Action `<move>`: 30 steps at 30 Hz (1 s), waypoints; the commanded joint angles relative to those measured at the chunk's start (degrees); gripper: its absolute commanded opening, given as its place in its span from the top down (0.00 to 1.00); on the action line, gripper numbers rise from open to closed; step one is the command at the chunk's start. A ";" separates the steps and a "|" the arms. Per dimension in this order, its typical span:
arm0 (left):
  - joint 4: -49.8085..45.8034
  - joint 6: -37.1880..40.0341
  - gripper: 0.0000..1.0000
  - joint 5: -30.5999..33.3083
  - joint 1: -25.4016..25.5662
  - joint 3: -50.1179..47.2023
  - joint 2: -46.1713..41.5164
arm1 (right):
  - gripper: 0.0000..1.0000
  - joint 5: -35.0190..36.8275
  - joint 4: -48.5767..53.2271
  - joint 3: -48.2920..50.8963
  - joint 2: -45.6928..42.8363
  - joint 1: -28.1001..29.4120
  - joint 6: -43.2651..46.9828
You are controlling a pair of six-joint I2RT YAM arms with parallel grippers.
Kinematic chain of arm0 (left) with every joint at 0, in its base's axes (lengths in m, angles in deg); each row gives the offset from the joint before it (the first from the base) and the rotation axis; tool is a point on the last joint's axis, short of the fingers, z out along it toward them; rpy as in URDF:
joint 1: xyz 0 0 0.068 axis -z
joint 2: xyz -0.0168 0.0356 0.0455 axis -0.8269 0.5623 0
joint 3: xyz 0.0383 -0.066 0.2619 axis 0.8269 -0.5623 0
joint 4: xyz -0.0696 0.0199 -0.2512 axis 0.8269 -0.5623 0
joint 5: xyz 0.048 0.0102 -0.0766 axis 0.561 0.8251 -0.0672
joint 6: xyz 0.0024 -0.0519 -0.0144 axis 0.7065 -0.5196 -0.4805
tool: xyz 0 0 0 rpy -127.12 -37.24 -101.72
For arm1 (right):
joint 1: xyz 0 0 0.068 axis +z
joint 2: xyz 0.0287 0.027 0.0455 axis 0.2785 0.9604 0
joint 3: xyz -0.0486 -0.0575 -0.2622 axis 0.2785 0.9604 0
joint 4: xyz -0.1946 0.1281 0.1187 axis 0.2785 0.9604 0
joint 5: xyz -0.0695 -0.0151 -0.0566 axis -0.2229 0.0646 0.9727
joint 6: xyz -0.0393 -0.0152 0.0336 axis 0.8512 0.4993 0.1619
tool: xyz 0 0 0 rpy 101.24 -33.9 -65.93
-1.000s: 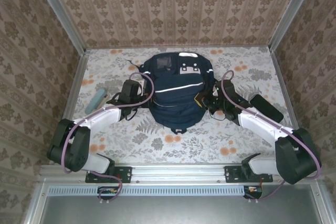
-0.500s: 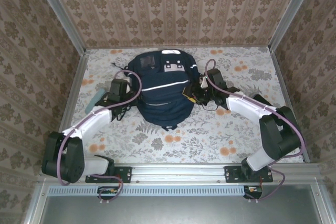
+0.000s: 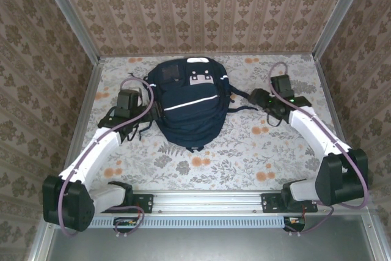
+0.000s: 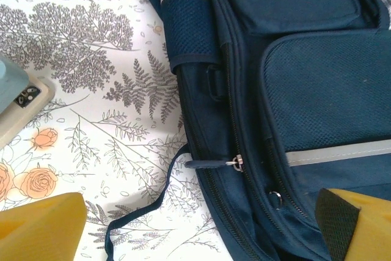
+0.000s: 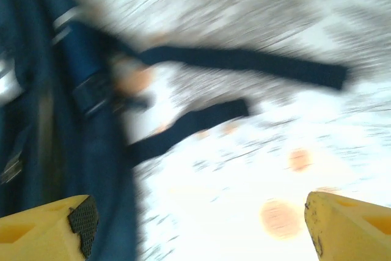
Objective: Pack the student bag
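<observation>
Plainly, the student bag [image 3: 186, 105] lies flat on the table [image 3: 244, 151]. The left gripper [image 4: 198, 230] straddles the bag's left edge and the right gripper [image 5: 195, 224] sits off its right side; both gape wide, empty.

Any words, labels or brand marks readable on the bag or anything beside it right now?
No text is readable.
Grey-white patch on the student bag: dark marks, too small to read.
Black label on the teal-and-beige object near it: white marks, too small to read.

Lab test cell: wallpapered panels [image 3: 208, 10], aluminium frame [image 3: 208, 200], floral tabletop [image 3: 244, 151].
</observation>
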 commanded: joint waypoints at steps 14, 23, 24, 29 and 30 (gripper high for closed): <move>-0.67 0.12 0.00 -6.73 -0.34 3.25 -1.15 | 0.04 2.50 6.07 0.14 8.78 -27.17 9.62; -0.65 0.01 0.00 -7.78 -0.34 3.18 -1.14 | 0.03 -3.94 4.04 1.79 13.70 -28.38 8.41; -0.63 -0.07 0.00 -7.88 -0.34 3.09 -1.16 | 0.03 -5.08 3.69 2.19 14.01 -28.34 8.01; 0.11 -0.47 0.00 -8.38 -0.35 2.63 -0.97 | 0.03 -9.59 0.03 4.96 13.15 -26.12 4.33; 0.39 -0.76 0.00 -8.49 -0.28 2.60 -0.86 | 0.03 -9.95 -0.60 5.37 12.91 -24.82 3.33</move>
